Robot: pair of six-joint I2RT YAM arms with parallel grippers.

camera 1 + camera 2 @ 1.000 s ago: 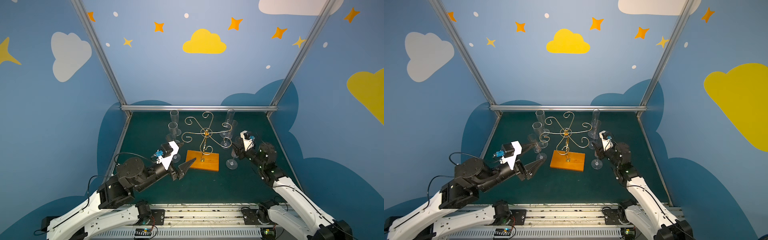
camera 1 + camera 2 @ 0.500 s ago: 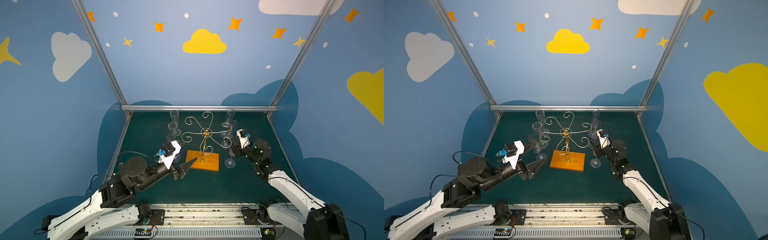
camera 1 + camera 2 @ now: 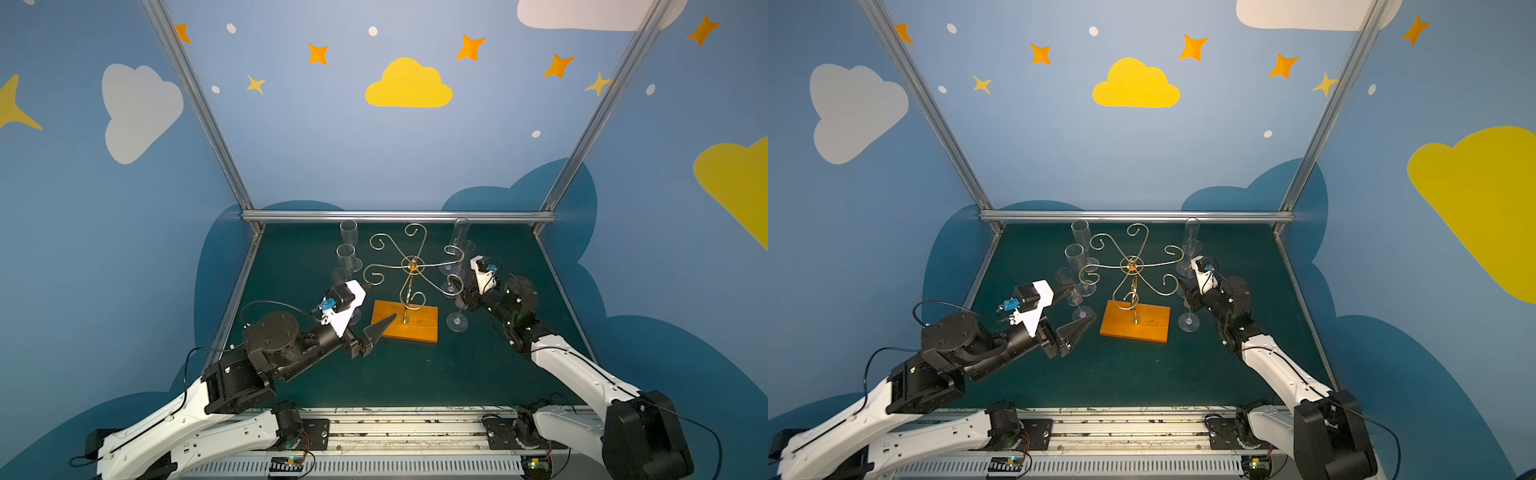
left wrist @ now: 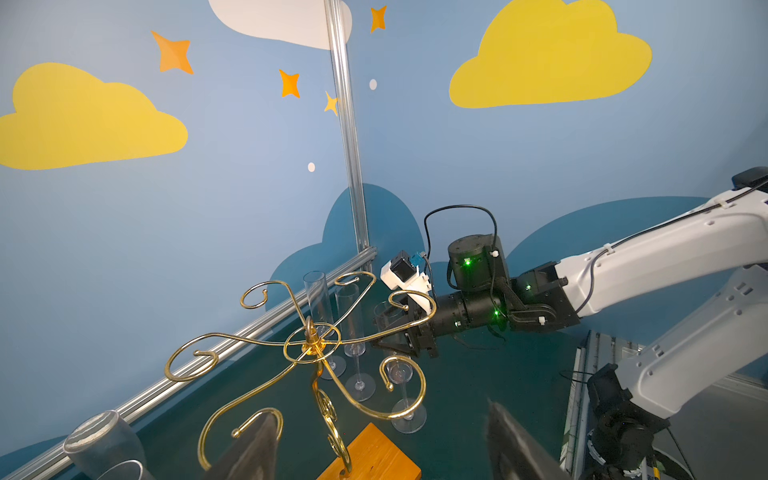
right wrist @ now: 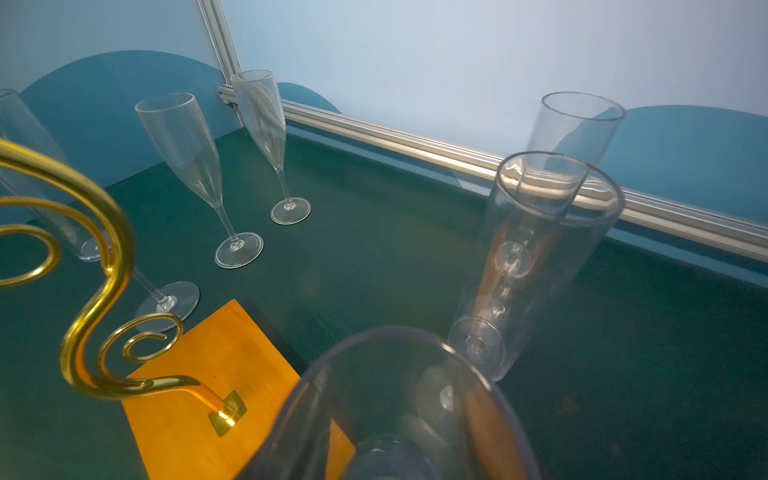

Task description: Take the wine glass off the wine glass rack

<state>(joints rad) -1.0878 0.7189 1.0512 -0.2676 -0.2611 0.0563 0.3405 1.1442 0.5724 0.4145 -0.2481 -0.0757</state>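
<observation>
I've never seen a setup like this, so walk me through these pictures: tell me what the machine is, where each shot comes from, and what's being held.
Two robot arms work at a green table. Two pictures look down from two overhead cameras. The other two come from a camera on each arm's wrist. In the middle stands a gold wire rack on a wooden base, with nothing hanging on it. Clear glasses stand around it. The right tool grips one wine glass beside the rack. The left tool is open and empty.
</observation>
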